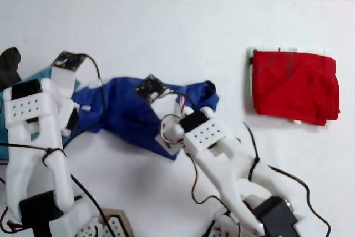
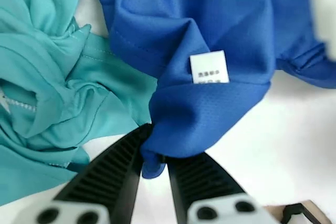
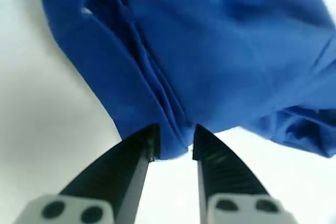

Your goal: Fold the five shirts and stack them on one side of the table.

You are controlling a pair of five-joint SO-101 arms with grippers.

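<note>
Blue shirt (image 1: pixel 133 117) lies crumpled in the middle of the table (image 1: pixel 166 26), between the two arms. Its long axis runs across the table from one arm to the other, sagging toward the arms at the centre. We cannot tell which end is the collar, though a white label (image 2: pixel 209 67) sits near the left end.

The left gripper (image 2: pixel 154 153) has its fingers pinched on a bunched fold there, beside the teal shirt (image 2: pixel 47 77). The right gripper (image 3: pixel 173 142) has its fingers set narrow on a hem at the other side.

We judge the step to be spreading the shirt flat. We should draw the two holds apart evenly, low over the table, keeping clear of the teal shirt. The folded red shirt (image 1: pixel 294 86) marks the stacking side.
</note>
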